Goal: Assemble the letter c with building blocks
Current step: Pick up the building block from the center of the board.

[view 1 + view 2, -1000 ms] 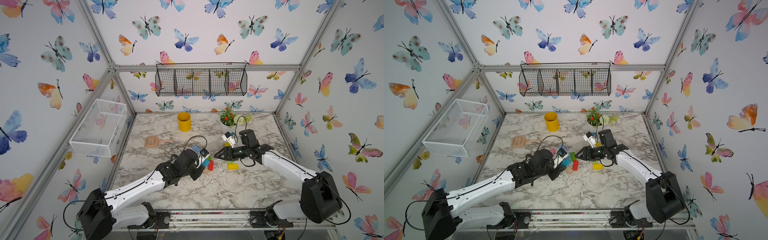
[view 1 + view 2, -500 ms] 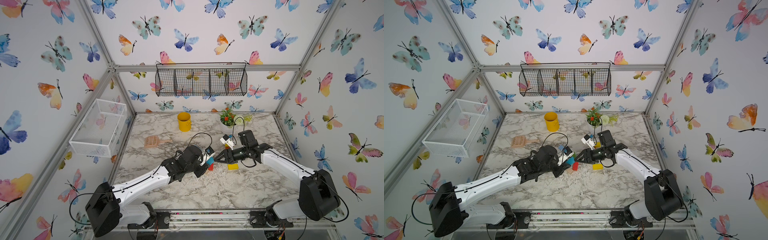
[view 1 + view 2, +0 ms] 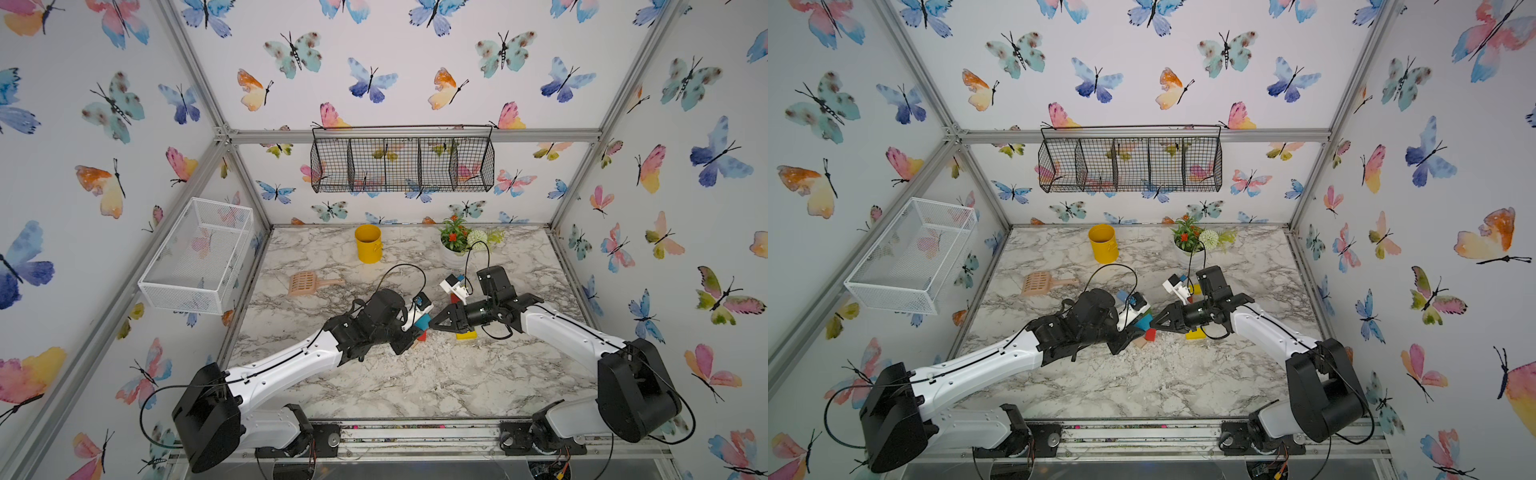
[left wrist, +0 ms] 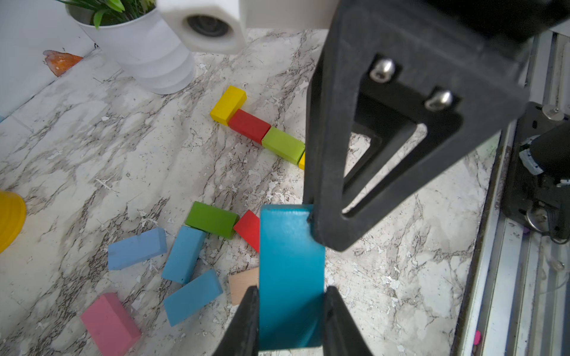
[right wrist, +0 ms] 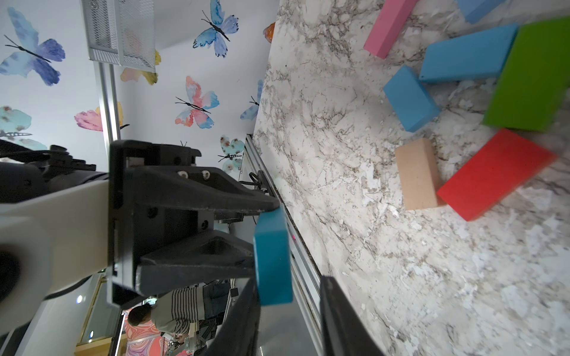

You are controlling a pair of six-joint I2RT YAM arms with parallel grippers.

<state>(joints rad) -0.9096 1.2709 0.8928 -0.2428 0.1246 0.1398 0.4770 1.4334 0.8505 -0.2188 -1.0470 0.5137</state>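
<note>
The left gripper (image 4: 291, 308) is clamped on one end of the teal block (image 4: 291, 259), holding it in the air over the marble table (image 4: 385, 292). The right gripper (image 5: 290, 286) straddles the other end, one finger touching, the other seemingly with a gap, so no grip. If the left lets go too soon, the block drops onto the red block (image 4: 249, 229) and tan block (image 4: 243, 285) below; a skewed squeeze could twist it loose

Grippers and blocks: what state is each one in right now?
left gripper: shut on the teal block.
teal block: held in the air.
right gripper: open, jaws straddling the teal block's free end.
yellow-red-green row: lying flat, touching end to end.
loose blocks: lying scattered.
</note>
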